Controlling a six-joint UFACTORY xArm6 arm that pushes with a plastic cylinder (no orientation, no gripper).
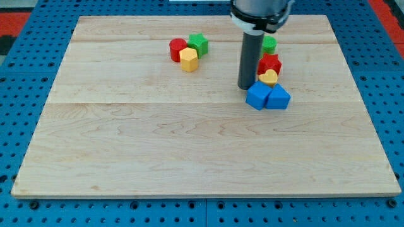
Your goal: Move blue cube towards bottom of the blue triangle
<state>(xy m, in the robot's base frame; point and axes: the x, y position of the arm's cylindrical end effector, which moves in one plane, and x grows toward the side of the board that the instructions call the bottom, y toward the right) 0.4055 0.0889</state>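
My tip (245, 87) rested on the pale wooden bench (189, 145), touching or just above the upper left edge of the blue cube (257, 96). I carried no gripper, only the straight dark rod, and it held nothing. The blue cube sat pressed against the left side of the blue triangle (278, 98). Directly above them were a yellow heart block (269, 77), a red star block (270, 63) and a green block (269, 44). Well apart, toward the view's top left, clustered a red cylinder (177, 48), a yellow hexagon block (189, 59) and a green star block (199, 43).
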